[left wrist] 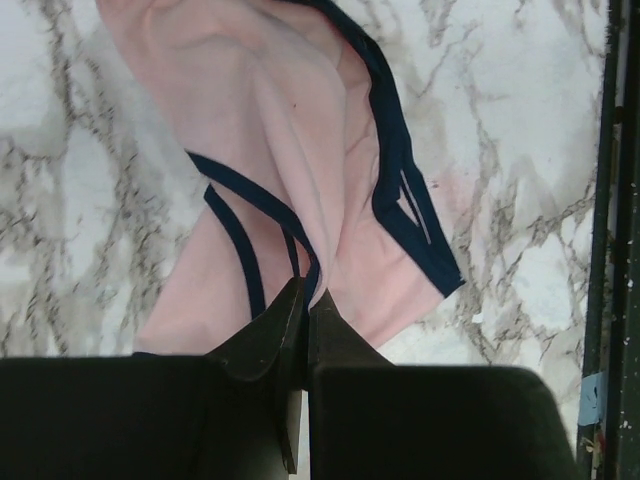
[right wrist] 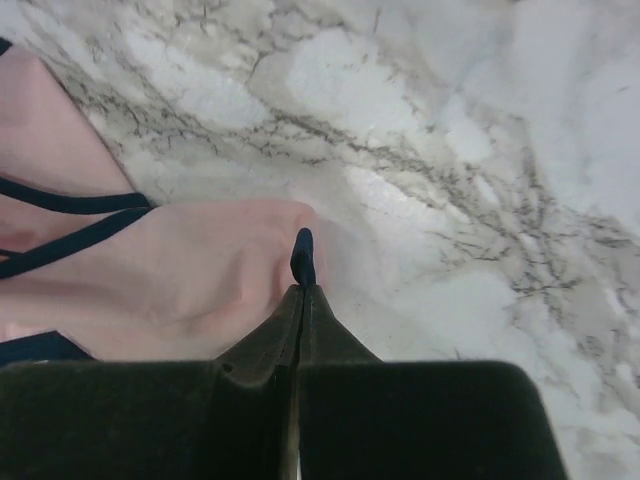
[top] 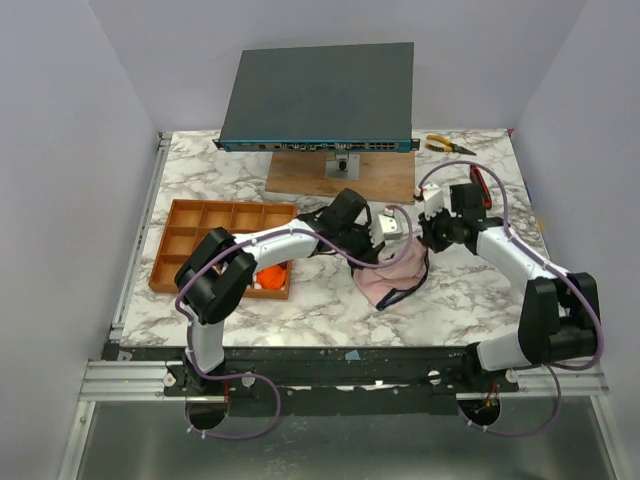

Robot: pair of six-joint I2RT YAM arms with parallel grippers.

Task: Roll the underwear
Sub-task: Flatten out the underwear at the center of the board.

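Note:
A pale pink underwear point(top: 388, 282) with dark navy edging hangs between both grippers, its lower part resting on the marble table. My left gripper point(top: 398, 240) point(left wrist: 305, 290) is shut on a fold of the pink cloth point(left wrist: 300, 150), which spreads out below it. My right gripper point(top: 428, 240) point(right wrist: 303, 288) is shut on the navy edge point(right wrist: 302, 255) at the other side, with pink cloth point(right wrist: 190, 280) trailing left. An orange underwear point(top: 270, 275) lies in the near right compartment of the tray.
The orange-brown compartment tray point(top: 200, 215) stands at the left. A dark flat device point(top: 320, 95) sits on a wooden board point(top: 300, 175) at the back. Yellow-handled pliers point(top: 448, 145) and a red-handled tool point(top: 480, 185) lie at the back right.

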